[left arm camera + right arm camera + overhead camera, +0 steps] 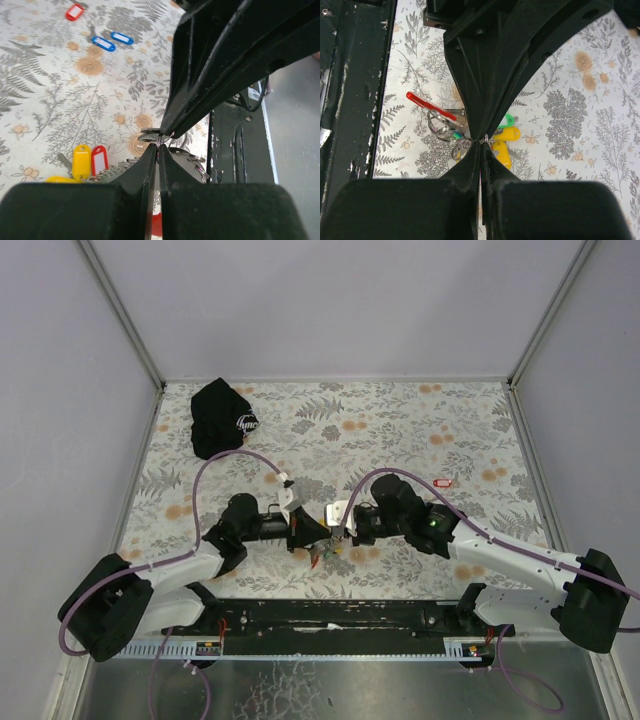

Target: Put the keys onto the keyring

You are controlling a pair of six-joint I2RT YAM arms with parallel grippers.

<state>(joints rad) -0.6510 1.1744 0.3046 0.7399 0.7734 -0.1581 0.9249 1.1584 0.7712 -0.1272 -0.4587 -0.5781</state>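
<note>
My two grippers meet tip to tip low over the near middle of the table. The left gripper [322, 533] [159, 146] is shut, and a thin wire loop of the keyring [160, 140] [485, 138] shows at its tips. The right gripper [345, 531] [481, 143] is shut on the same loop from the other side. Under them lie the ring's red plastic piece [430, 106] and its metal rings [437, 125]. Keys with yellow tags [506, 134] [81, 161], a green tag [507, 120] and a red tag [99, 160] lie beside the tips. Two blue-tagged keys [102, 43] lie farther out.
A black cap [222, 418] with a white logo lies at the far left. A lone red tag [447, 483] [74, 11] rests to the right of centre. The black base rail [340, 615] runs along the near edge. Grey walls close in the flowered tablecloth [400, 430].
</note>
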